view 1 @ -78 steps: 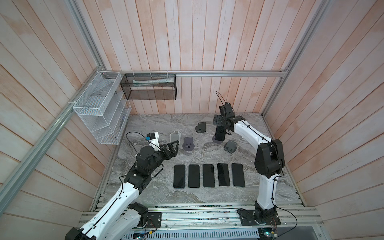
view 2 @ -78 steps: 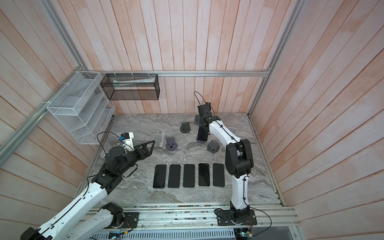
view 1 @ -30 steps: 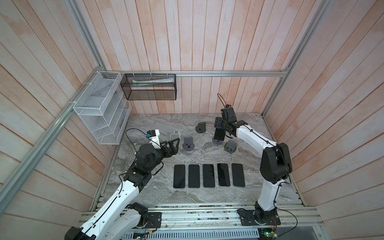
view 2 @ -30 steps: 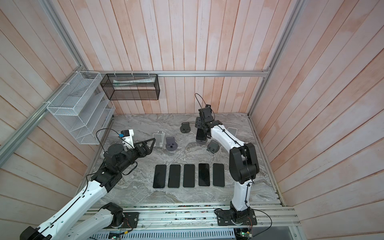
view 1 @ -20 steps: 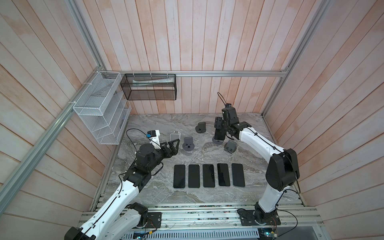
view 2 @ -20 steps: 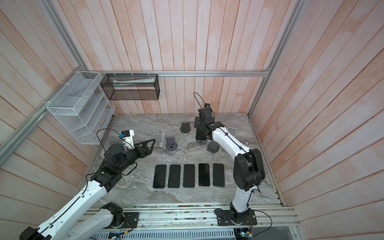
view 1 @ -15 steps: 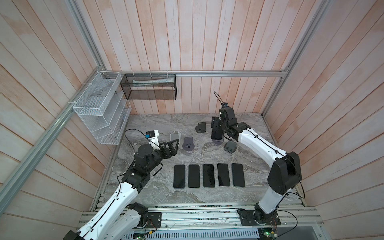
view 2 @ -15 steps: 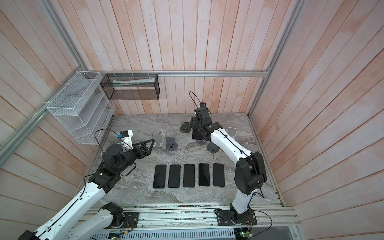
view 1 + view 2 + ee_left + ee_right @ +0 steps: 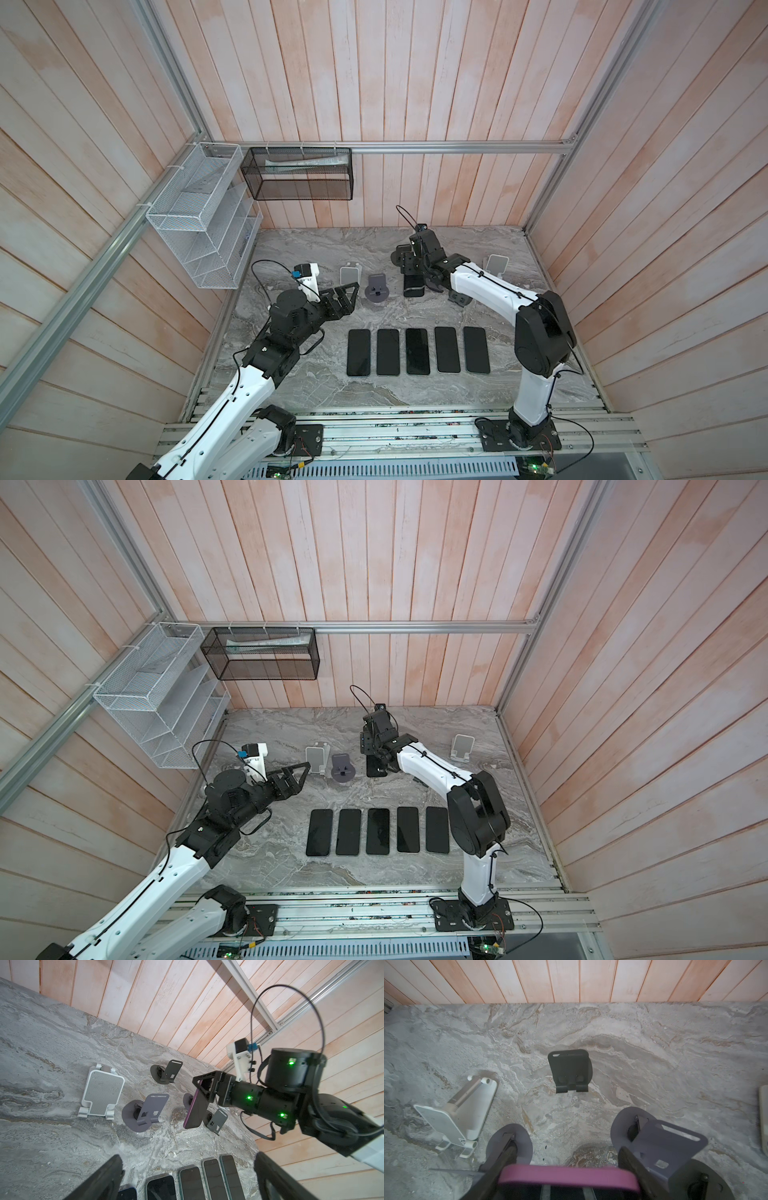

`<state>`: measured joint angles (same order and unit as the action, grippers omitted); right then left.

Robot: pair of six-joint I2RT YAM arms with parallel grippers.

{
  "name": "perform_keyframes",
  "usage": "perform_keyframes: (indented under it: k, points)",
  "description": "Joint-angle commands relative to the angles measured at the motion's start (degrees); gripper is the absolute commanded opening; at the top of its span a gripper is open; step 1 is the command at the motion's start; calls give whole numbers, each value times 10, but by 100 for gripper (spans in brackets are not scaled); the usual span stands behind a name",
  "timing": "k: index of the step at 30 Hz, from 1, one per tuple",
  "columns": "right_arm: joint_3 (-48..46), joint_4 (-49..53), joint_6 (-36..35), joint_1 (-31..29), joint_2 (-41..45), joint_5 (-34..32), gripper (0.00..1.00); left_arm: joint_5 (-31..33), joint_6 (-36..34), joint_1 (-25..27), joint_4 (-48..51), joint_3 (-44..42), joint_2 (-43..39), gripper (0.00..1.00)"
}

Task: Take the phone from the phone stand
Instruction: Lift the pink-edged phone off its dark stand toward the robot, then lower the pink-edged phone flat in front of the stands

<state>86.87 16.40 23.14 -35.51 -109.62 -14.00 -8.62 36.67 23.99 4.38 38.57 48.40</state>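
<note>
My right gripper (image 9: 412, 270) (image 9: 374, 749) is shut on the top of a phone (image 9: 414, 286) (image 9: 376, 767) with a purple edge (image 9: 194, 1112) (image 9: 566, 1176), which hangs upright. The phone is off the grey phone stand (image 9: 660, 1145), whose round base (image 9: 187, 1098) shows just behind it in the left wrist view. I cannot tell whether the phone's lower end touches the table. In the right wrist view its fingers (image 9: 500, 1165) flank the purple edge. My left gripper (image 9: 347, 297) (image 9: 301, 776) (image 9: 190, 1184) stands open and empty, left of the stands.
Several dark phones (image 9: 417, 351) (image 9: 378, 831) lie flat in a row at the front. Other stands nearby: purple-grey (image 9: 376, 291) (image 9: 145, 1113), white (image 9: 348, 274) (image 9: 102, 1093), black (image 9: 168, 1072) (image 9: 569, 1070), dark grey (image 9: 457, 297) (image 9: 217, 1121), and white at far right (image 9: 496, 266).
My right gripper has carried the phone to the left, away from its stand, and its arm has stretched out. The left arm has hardly moved.
</note>
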Motion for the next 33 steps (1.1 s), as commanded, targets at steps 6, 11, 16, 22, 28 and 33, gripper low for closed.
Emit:
perform_keyframes:
  k: [6,11,16,22,28,33]
  points:
    - [17,7,33,-6,-38,27,57,1,-5,-3,18,0,-4,100]
    - [17,18,47,-8,-52,40,58,-10,0,-3,7,-3,9,100]
    - [8,24,65,-10,-65,40,58,-23,10,-3,-8,-13,13,100]
    - [10,33,75,-11,-81,27,58,-22,9,-3,-6,-17,9,100]
    - [15,43,93,-11,-103,30,58,-22,1,-3,8,-5,9,100]
    - [-3,34,111,-12,-106,35,58,-24,8,-3,8,-13,4,100]
